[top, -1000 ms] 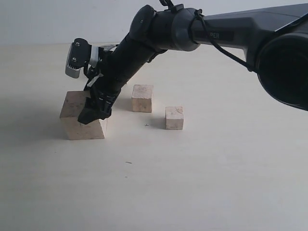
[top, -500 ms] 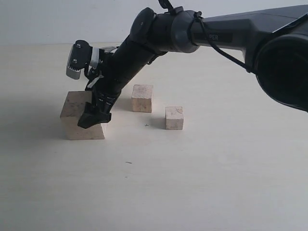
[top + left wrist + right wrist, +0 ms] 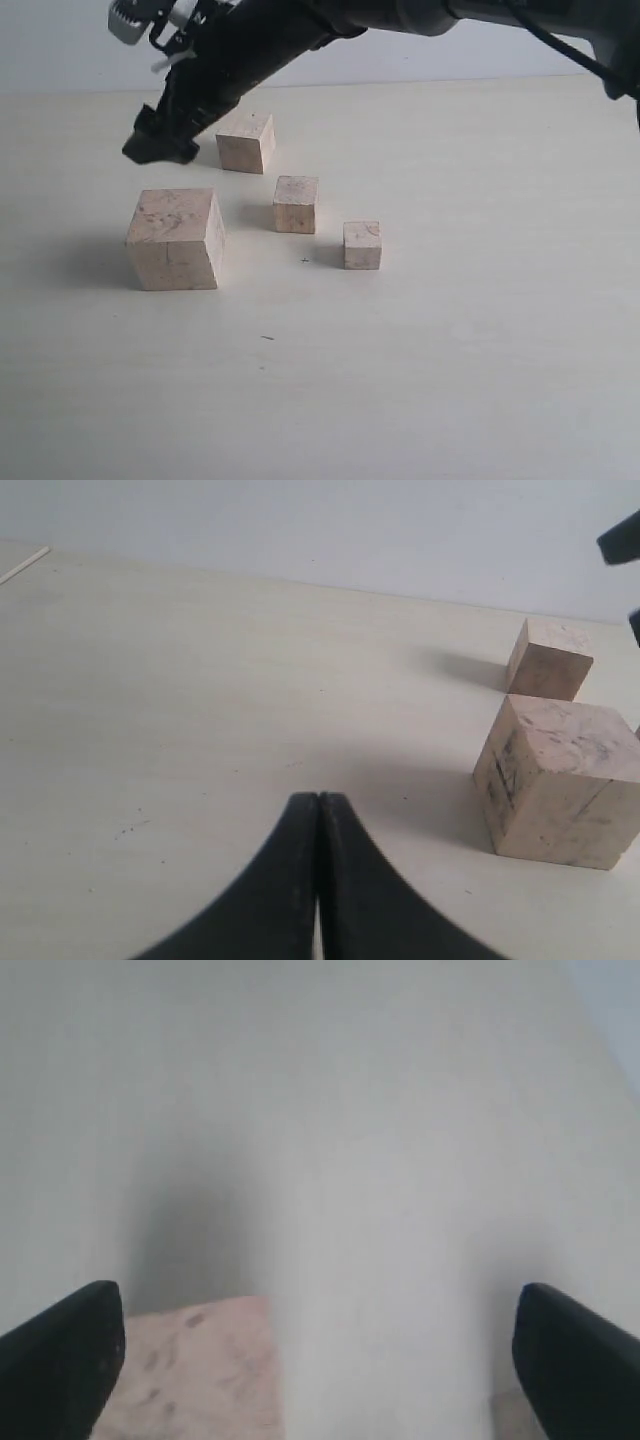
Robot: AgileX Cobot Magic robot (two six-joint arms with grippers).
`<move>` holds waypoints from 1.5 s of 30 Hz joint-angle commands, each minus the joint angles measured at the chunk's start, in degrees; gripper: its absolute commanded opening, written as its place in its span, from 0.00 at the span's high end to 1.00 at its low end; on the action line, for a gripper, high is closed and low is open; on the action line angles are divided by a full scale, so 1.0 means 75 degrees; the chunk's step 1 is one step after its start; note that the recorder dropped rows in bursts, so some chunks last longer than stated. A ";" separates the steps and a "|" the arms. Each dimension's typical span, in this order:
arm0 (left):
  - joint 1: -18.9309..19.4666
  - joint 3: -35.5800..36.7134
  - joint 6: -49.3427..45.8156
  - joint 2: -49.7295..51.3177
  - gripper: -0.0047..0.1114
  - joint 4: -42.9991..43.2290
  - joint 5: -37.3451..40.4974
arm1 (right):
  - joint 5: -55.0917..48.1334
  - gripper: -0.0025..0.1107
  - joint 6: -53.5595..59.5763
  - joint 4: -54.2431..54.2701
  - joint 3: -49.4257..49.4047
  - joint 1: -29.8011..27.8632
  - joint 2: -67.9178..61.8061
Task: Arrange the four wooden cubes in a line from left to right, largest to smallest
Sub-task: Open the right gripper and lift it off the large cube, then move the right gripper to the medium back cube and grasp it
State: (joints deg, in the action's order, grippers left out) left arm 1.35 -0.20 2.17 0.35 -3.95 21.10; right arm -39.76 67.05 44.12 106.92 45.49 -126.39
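Four plain pale beige-pink wooden cubes stood well apart on the pale cream tabletop (image 3: pixel 480 360). Farthest left and nearest the front sat the largest wooden cube (image 3: pixel 175 240) (image 3: pixel 560 780). Above and behind it hung the black right gripper (image 3: pixel 158 145) (image 3: pixel 320 1355), clear of every cube, its jaws spread wide and holding nothing. Just right of that, farthest back, stood the second-largest wooden cube (image 3: pixel 247 142) (image 3: pixel 548 658). Next came the third wooden cube (image 3: pixel 296 204), then the smallest wooden cube (image 3: pixel 362 245), rightmost and a little nearer the front. The dark right arm (image 3: pixel 300 20) ran along the top of the exterior view, cut off by the frame. The black left gripper (image 3: pixel 318 880) showed only in its wrist view, fingers pressed together on nothing, well above bare table near the largest cube. The right wrist view was blurred: a pale wooden face (image 3: pixel 190 1370) lay below the jaws, but which cube it was could not be told.
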 commanded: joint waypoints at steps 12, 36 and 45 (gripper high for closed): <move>-0.0043 0.0027 -0.0004 -0.0047 0.96 -0.0021 -0.0080 | 0.4114 0.31 -0.3487 -0.2973 0.0041 -0.0161 -0.0515; -0.0043 0.0027 -0.0004 -0.0047 0.96 -0.0021 -0.0080 | -0.0261 0.31 0.3105 0.1199 0.0041 -0.1622 -0.0746; -0.0043 0.0027 -0.0004 -0.0047 0.96 -0.0021 -0.0080 | -0.0417 0.31 0.2241 0.1286 0.0041 -0.1622 -0.0670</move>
State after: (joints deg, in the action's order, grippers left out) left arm 1.35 -0.20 2.17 0.35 -3.95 21.10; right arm -42.28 84.36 52.61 106.92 33.42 -132.36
